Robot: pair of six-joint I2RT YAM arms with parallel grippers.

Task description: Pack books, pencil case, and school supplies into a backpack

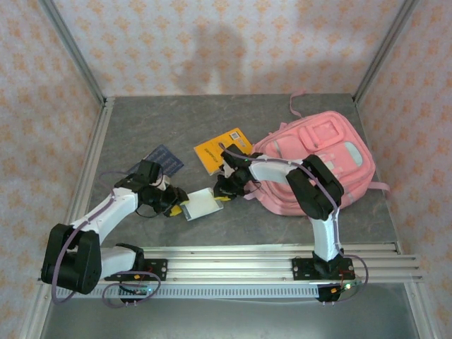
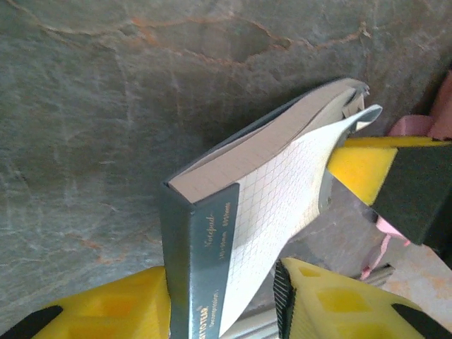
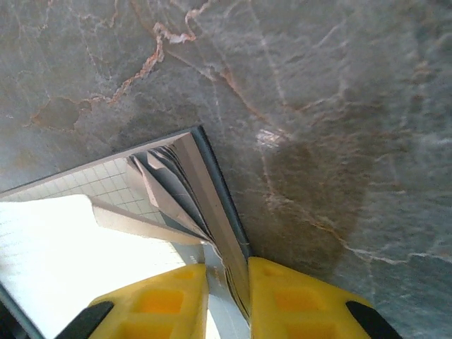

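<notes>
While the pink backpack [image 1: 321, 159] lies flat at the back right of the grey stone-patterned table [image 1: 141, 120], both grippers meet over the bare middle of the table, just left of the bag. A slim blue-grey notebook [image 1: 200, 205] spans the gap between them.

The left gripper [image 1: 175, 205] is at the notebook's spine end. In the left wrist view its yellow fingers [image 2: 120, 311] stand on either side of the spine, the right-hand one clear of the book. They are not yet clamped on the book. From there the notebook [image 2: 268, 191] runs away from the camera with its squared pale cover turned up and to the right, and its pages splay a little at the far end. There the yellow-and-black tip of the right gripper [image 2: 357, 169] meets the far corner.

The right gripper [image 1: 224, 194] reaches in from the backpack side, its arm crossing the bag's near left edge. In the right wrist view its jaws are drawn together on the notebook's corner [image 3: 226, 279], pinching the cover and a few pages. The leaves beside them fan apart, and the grid-printed cover [image 3: 63, 233] spreads out to the left.

Two more books lie flat on the table behind the grippers. The orange-yellow book [image 1: 215, 152] is close beside the backpack's left edge, just behind the right wrist. The dark blue checked book [image 1: 164, 161] is farther left, just behind the left wrist.
</notes>
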